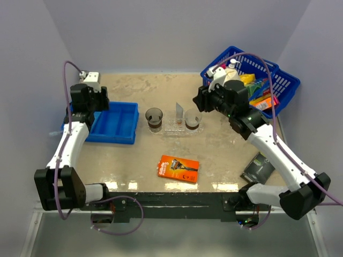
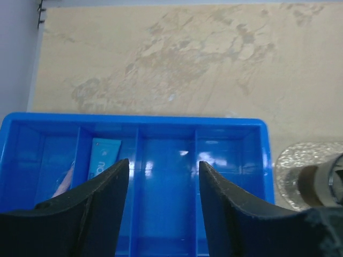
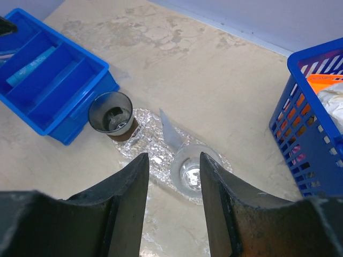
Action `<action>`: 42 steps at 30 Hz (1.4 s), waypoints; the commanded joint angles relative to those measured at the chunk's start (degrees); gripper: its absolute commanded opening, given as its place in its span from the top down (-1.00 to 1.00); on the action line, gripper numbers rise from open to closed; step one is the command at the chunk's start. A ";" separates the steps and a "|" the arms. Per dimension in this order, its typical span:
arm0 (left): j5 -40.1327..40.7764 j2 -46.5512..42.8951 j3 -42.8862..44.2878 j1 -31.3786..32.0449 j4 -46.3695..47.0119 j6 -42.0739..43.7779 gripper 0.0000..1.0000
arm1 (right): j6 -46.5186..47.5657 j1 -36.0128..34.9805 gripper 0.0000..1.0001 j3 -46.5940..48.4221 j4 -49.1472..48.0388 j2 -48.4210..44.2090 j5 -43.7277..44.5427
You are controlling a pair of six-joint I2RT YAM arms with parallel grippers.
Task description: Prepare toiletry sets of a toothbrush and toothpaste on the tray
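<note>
The clear plastic tray lies mid-table, and it also shows in the right wrist view. A brownish cup stands at its left end, and a second cup stands on its right part. A pale toothpaste tube stands upright between them. Another toothpaste tube lies in the blue compartment bin. My left gripper is open and empty above the bin. My right gripper is open and empty above the right cup. I see no toothbrush clearly.
A blue wire basket with assorted items stands at the back right. An orange razor pack lies near the front edge. A dark packet lies at the front right under the right arm.
</note>
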State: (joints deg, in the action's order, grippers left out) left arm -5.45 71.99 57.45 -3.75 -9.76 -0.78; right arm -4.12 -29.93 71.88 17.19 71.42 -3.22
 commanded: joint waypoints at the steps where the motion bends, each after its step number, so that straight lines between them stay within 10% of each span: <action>1: 2.21 3.24 3.28 -5.29 -2.81 1.92 -0.17 | 0.52 -0.04 0.09 -1.12 0.03 -4.79 -1.26; 18: 2.72 17.84 7.15 -11.63 -8.26 3.32 0.35 | 2.80 0.05 0.05 -3.32 0.12 -12.00 -0.99; 42: 10.90 26.71 9.43 -9.17 -11.69 4.56 0.14 | 3.07 0.14 0.03 -3.94 -0.67 -13.06 -0.03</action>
State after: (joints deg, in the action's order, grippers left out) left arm 3.60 97.65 64.60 -13.08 -21.37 2.70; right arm -1.89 -29.93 67.96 18.81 59.61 -3.99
